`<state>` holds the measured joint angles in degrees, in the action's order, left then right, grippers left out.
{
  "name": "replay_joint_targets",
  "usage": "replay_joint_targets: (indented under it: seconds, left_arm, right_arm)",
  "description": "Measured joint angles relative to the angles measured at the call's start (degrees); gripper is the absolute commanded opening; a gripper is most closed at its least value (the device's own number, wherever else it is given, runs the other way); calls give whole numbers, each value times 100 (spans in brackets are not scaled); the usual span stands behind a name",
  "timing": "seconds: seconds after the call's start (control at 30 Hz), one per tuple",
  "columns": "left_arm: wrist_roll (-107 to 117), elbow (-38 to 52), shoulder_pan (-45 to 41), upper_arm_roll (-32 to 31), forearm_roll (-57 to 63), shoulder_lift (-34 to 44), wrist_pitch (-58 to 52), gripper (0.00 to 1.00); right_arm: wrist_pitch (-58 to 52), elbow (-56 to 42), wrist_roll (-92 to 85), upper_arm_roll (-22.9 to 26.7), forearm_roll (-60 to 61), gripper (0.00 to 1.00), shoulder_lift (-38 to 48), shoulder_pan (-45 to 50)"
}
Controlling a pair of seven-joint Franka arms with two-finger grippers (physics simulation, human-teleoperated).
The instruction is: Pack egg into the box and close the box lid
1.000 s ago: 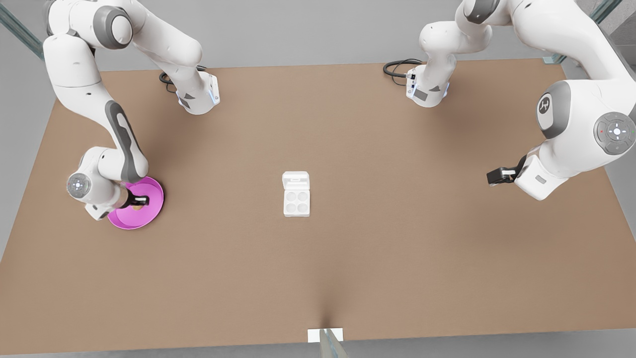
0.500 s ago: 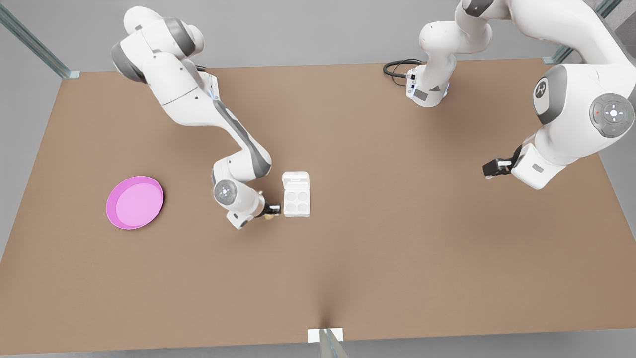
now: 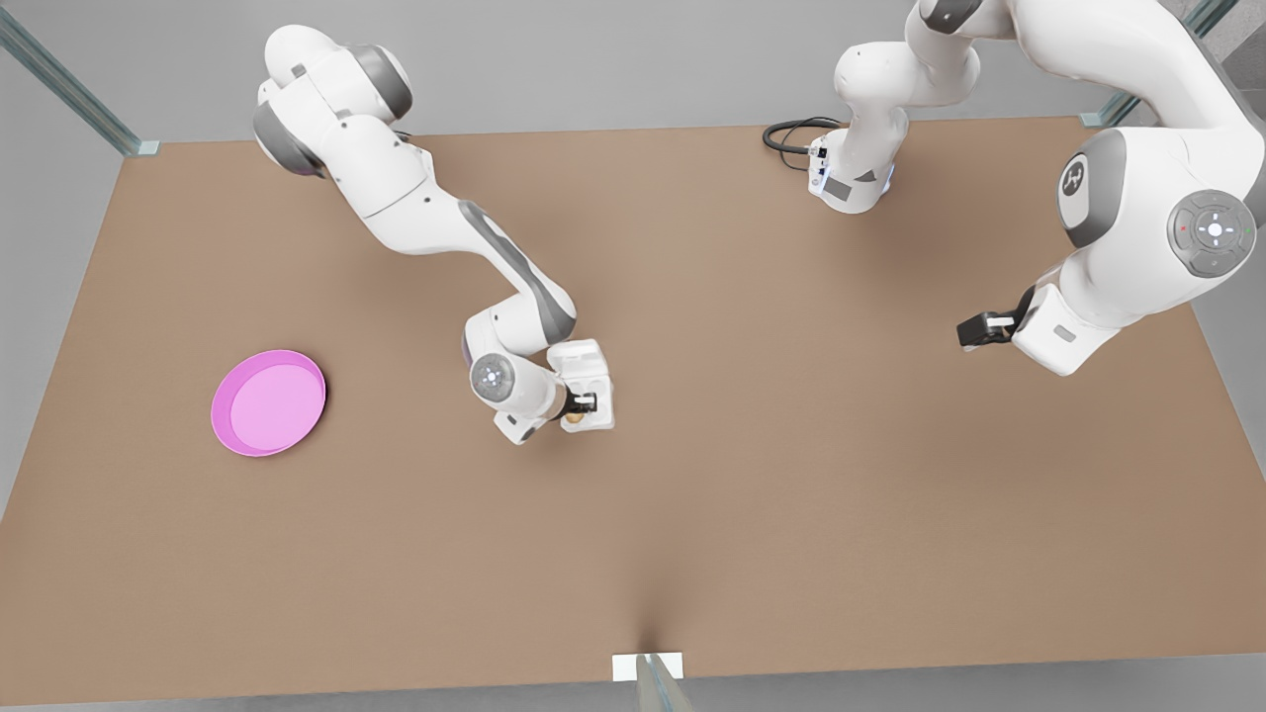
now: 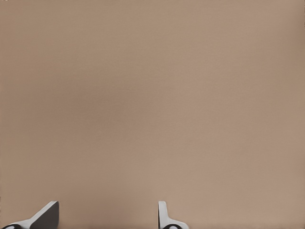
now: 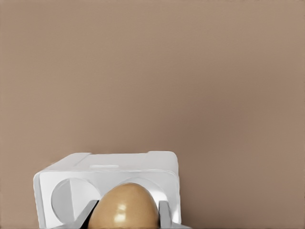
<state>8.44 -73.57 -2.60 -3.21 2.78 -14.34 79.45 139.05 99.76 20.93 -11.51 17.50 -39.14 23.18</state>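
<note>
The tan-brown egg point(image 5: 123, 207) sits between the fingers of my right gripper point(image 5: 125, 222), which is shut on it. In the front view this gripper point(image 3: 584, 403) holds the egg point(image 3: 574, 419) over the near cups of the white box point(image 3: 605, 410), on the side toward the front view's left. The box point(image 5: 157, 164) lies open, its cups showing behind the egg. The box lid point(image 3: 591, 358) stands up on the far side, partly covered by the arm. My left gripper point(image 3: 974, 331) waits open above bare table at the front view's right, its fingers point(image 4: 47, 214) spread wide.
A round pink plate point(image 3: 267, 400) with nothing on it lies at the front view's left. Both arm bases stand at the far table edge, with a black cable point(image 3: 791, 133) by one. Brown table stretches wide in front of the box.
My right gripper carried the egg from the pink plate across to the box and now hangs over its cups. The left arm shifted only slightly.
</note>
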Motion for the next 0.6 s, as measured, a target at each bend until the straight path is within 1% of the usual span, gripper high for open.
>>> replay_joint_targets:
  seconds: [0.23, 0.37, 0.43, 0.47, 0.53, 0.57, 0.6]
  left_arm:
    - [-17, 9, -5, 1, -1, -17, 9, 100]
    - [-17, 9, -3, 5, -1, -26, 9, 100]
    - [-22, 9, 3, 5, 0, -26, 22, 100]
    - [-26, 9, 6, 5, -1, -26, 26, 100]
    - [-26, 1, 5, 5, -1, -26, 26, 100]
    - [-26, 2, 6, 5, -1, -26, 26, 100]
    - [-24, 5, 6, 5, -1, -26, 18, 100]
  right_arm:
    - [-123, 17, -50, -9, 8, 100, 330, -274]
    - [-622, 249, -71, -9, 57, 100, 871, -385]
    - [-1426, 240, -161, 25, 35, 100, 1254, -815]
    - [-2096, 189, -521, 63, -61, 100, 1554, -1363]
    - [-3417, -213, -1310, 71, -1110, 100, 1915, -2443]
    - [-3884, -555, -1690, 79, -1456, 100, 1967, -2792]
    - [-4185, -799, -1782, 80, -1775, 100, 1984, -2920]
